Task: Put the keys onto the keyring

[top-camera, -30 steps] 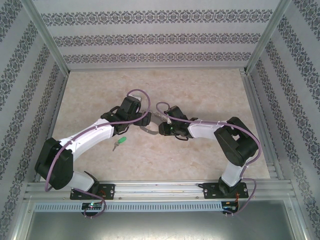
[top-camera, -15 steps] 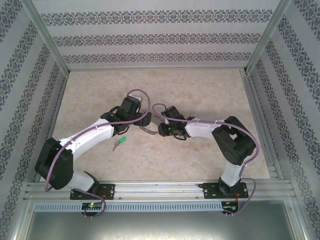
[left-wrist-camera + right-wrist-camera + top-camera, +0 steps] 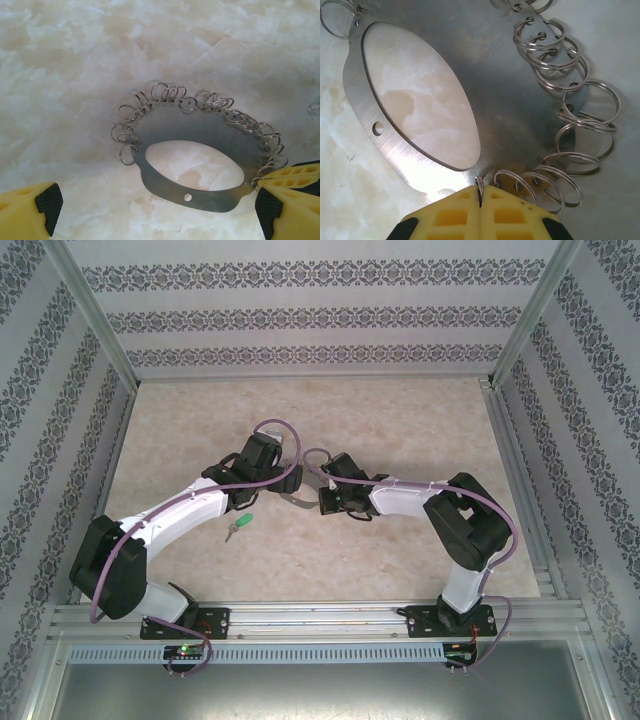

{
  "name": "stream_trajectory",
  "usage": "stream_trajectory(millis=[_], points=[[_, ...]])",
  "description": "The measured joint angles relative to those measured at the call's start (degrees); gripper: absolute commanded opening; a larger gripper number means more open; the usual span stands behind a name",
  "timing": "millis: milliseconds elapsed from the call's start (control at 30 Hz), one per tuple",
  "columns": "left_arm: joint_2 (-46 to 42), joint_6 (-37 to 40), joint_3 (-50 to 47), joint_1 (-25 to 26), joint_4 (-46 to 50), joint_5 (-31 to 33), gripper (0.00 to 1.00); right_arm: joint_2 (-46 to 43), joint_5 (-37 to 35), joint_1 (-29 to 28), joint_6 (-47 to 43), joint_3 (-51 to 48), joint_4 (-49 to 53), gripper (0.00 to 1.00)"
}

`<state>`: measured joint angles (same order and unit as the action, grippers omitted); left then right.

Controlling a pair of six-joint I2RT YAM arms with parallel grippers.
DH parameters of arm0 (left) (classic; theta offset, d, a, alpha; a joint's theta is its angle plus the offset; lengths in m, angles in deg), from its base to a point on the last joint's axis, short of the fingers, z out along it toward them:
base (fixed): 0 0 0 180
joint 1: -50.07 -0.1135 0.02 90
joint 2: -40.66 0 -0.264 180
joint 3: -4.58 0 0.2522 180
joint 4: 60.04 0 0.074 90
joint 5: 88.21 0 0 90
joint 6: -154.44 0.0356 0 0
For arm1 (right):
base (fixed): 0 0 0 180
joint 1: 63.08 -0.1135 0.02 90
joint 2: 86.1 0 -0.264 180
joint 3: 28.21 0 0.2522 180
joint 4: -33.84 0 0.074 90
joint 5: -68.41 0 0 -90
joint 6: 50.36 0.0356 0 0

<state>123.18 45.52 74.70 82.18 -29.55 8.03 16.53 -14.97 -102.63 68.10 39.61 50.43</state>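
Note:
The keyring [image 3: 298,502] lies on the marble table between my two grippers. In the left wrist view the keyring [image 3: 200,130] is a grey metal hoop fringed with small split rings. My left gripper [image 3: 155,212] stands open above the table, at the left of the hoop, nothing between its fingers [image 3: 44,204]. My right gripper [image 3: 480,202] is shut on one small split ring [image 3: 479,183] at the rim of the keyring [image 3: 520,100]. The green-headed key [image 3: 239,524] lies on the table beside the left forearm, apart from both grippers [image 3: 293,480] [image 3: 322,498].
Patterned walls and aluminium rails [image 3: 100,370] enclose the marble table [image 3: 400,560]. The two arms meet at mid-table. The right gripper's yellow fingers [image 3: 295,172] show at the right edge of the left wrist view, close to my left gripper's right finger.
The right gripper has edged slightly to the left, its wrist turning a little, and the keyring shifted with it. The left arm and the key have stayed put.

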Motion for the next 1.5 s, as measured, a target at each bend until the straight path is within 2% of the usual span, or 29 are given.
stream_trajectory(millis=[333, 700, 933, 1133, 1300, 1500], points=[[-0.02, -0.44, 0.0, -0.04, 0.0, -0.28, 1.0, -2.32, -1.07, 0.02, -3.21, -0.11, 0.66, 0.0], [-2.45, -0.35, 4.48, -2.29, 0.7, -4.31, 1.0, -18.67, -0.61, 1.57, -11.69, -1.4, -2.29, 0.0], [-6.43, 0.07, 8.83, -2.67, 0.72, -9.73, 1.0, -28.89, 5.55, 8.2, -14.49, -5.44, -8.72, 0.0], [-8.85, 0.59, 8.85, -2.84, 0.28, -16.52, 1.0, -31.58, 13.38, 12.15, -13.62, -6.93, -14.73, 0.0], [-10.73, 0.87, 5.68, -2.97, -3.58, -22.25, 0.89, -31.43, 20.04, 12.94, -11.8, -8.37, -20.04, 0.0], [-11.45, 0.68, 1.86, -2.99, -8.37, -28.96, 0.71, -29.7, 26.47, 12.98, -9.07, -10.47, -25.92, 0.0]])
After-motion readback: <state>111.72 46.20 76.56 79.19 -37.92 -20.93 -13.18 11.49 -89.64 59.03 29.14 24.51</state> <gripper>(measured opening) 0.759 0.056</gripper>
